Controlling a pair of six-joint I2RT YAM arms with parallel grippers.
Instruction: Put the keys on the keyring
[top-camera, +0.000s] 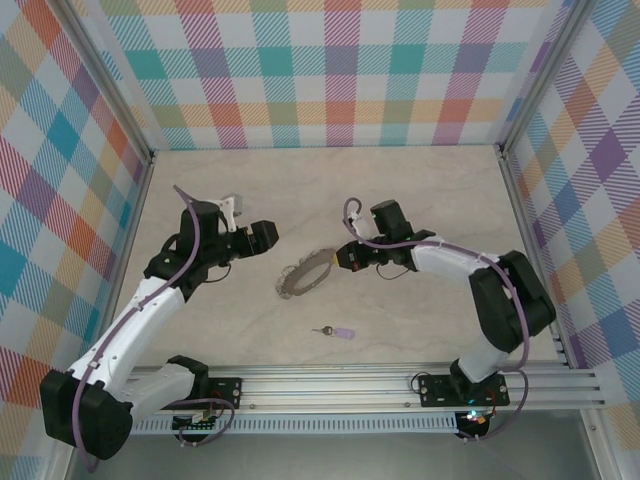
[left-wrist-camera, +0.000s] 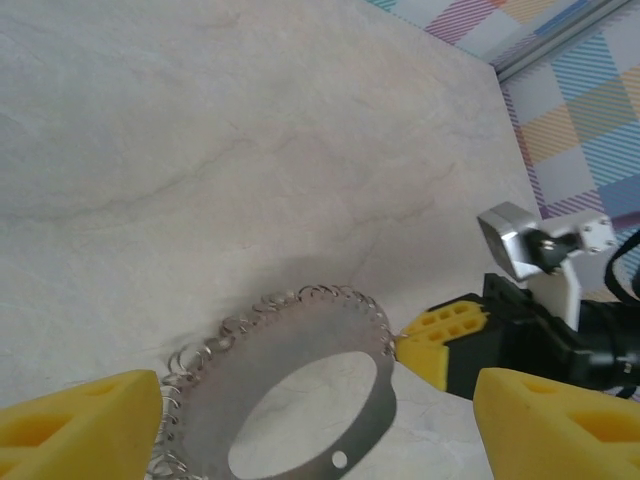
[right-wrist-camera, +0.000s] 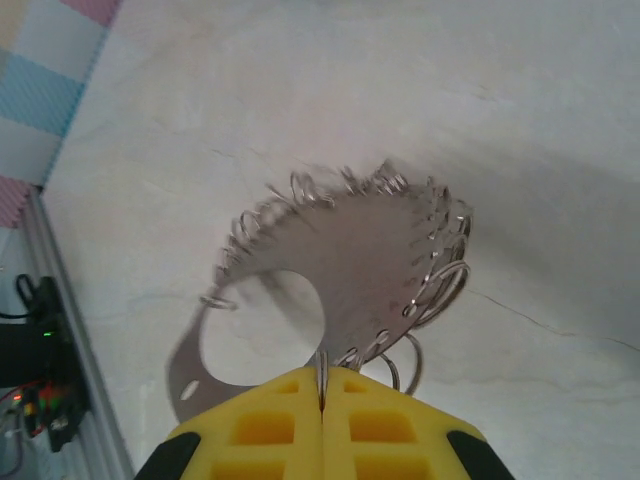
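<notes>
The keyring (top-camera: 304, 273), a flat silvery hoop edged with small wire loops, sits mid-table. My right gripper (top-camera: 341, 258) is shut on its right rim; in the right wrist view the yellow fingers (right-wrist-camera: 270, 430) pinch the keyring (right-wrist-camera: 370, 265) edge between them. My left gripper (top-camera: 267, 233) hangs open up and left of the ring, apart from it. In the left wrist view its fingers (left-wrist-camera: 80, 420) stand wide on either side of the keyring (left-wrist-camera: 285, 340), nothing held. The keys (top-camera: 333, 331), a tiny dark key with a lilac tag, lie on the table nearer the front.
An aluminium rail (top-camera: 400, 380) runs along the near edge with both arm bases on it. Checkered walls (top-camera: 330, 70) and metal posts enclose the table at the back and both sides. The right arm's wrist (left-wrist-camera: 540, 300) reaches in from the right in the left wrist view.
</notes>
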